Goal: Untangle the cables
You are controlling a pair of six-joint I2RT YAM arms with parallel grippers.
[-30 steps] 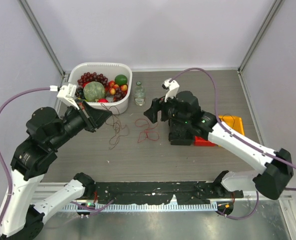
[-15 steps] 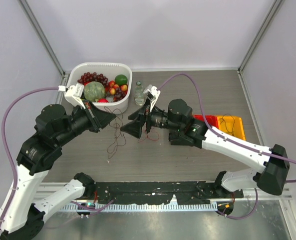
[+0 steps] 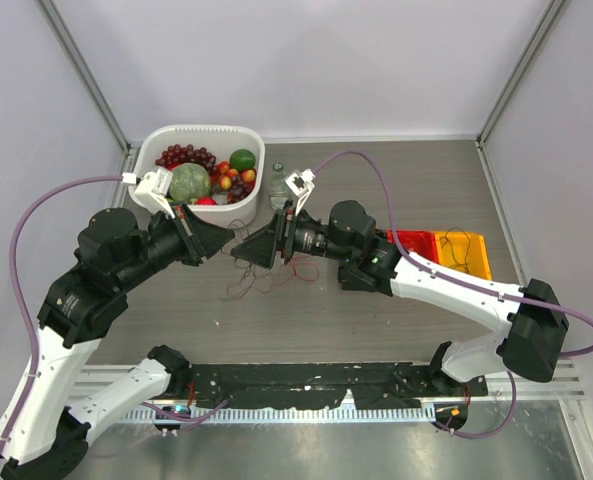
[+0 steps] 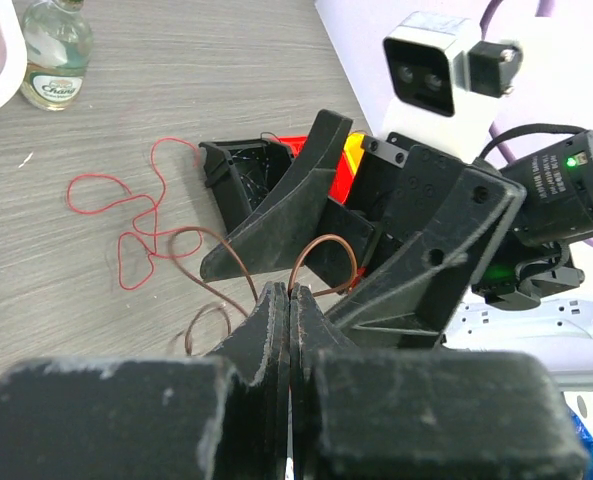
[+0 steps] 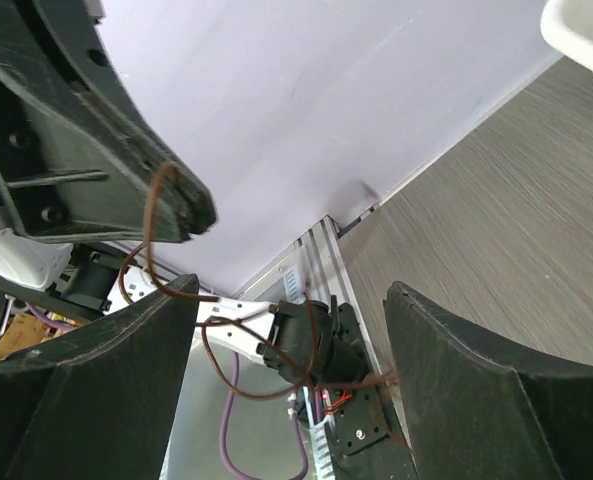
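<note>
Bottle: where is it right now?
In the top view the bottle stands at the table's far side, just right of the white basket; the left wrist view shows it top left.

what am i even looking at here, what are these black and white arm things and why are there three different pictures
These are two robot arms, left and right, bolted at the near edge of a table. Each ends in a two-finger gripper. The wide picture comes from a fixed camera above and behind them. The other two come from cameras on the wrists, so each shows its own fingers up close. On the table are a white tub of fruit, a small bottle, red and yellow bins, a thin red cable and a brown cable. The left gripper is shut on the brown cable. The right gripper faces it, open and holding nothing.
</note>
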